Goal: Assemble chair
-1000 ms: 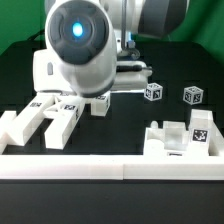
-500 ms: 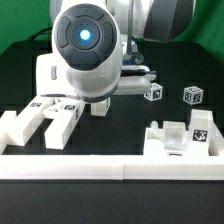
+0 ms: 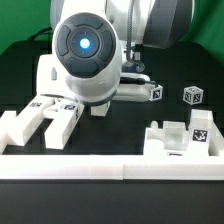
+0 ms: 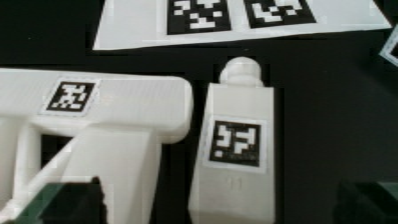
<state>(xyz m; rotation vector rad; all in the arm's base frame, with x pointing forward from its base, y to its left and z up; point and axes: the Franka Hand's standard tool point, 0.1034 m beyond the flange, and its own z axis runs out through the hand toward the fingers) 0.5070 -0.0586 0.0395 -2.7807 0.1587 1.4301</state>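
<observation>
1. On the exterior view's left of the arm, low and in front of it, a group of white chair bars lies flat on the black table. The bars lie side by side, and several square tags on them face up.
2. Directly beneath the arm, the wrist view shows a wide chair piece with one tag facing up and two limbs running out from its body.
3. Also beneath the arm, a round-tipped bar lies flat, its tag facing up. It is just beside the wide chair piece, with a thin dark line between them. Whether the two touch cannot be told.
4. The gripper is open most of the way and grips nothing. One dark, blurred fingertip shows at each side of the wrist view. In the exterior view the arm's own body hides the gripper.
5. The marker board lies flat beneath the arm, past the bar's rounded tip and clear of it.
6. At the arm's edge on the exterior view's right, a small tagged block is partly covered by the arm.
7. Further to the exterior view's right of the arm, a second tagged block stands apart.
8. To the exterior view's right and in front of the arm sits a chunky chair part carrying one tag.
9. A long white border rail runs across in front of the arm.
</observation>
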